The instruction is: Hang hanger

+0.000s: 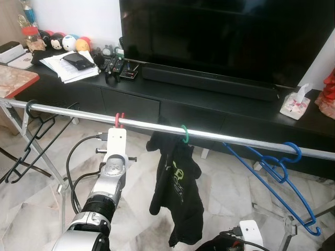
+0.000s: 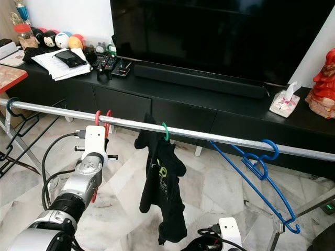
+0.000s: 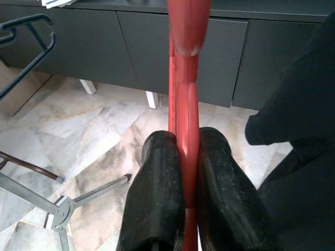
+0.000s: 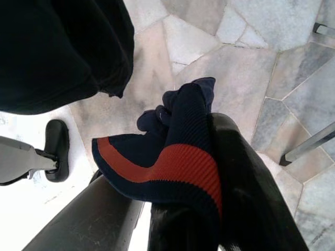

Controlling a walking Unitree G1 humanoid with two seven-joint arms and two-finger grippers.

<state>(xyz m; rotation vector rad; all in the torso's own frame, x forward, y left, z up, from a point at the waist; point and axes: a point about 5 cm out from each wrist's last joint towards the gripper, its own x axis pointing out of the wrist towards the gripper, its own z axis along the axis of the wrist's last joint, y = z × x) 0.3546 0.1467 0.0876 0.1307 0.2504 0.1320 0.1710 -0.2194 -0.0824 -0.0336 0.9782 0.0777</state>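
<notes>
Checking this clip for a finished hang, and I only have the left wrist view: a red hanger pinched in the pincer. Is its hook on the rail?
Observer: It looks so. In the head views the red hanger hooks over the rail, just above the left pincer.
Operator: Anything else on that rail?
Observer: A black hanger at the robot's left end, a green hanger carrying a black garment, and a blue hanger to the right.
Operator: And the other arm?
Observer: The right pincer is down low, with a navy cloth with a red stripe draped on it.
</notes>
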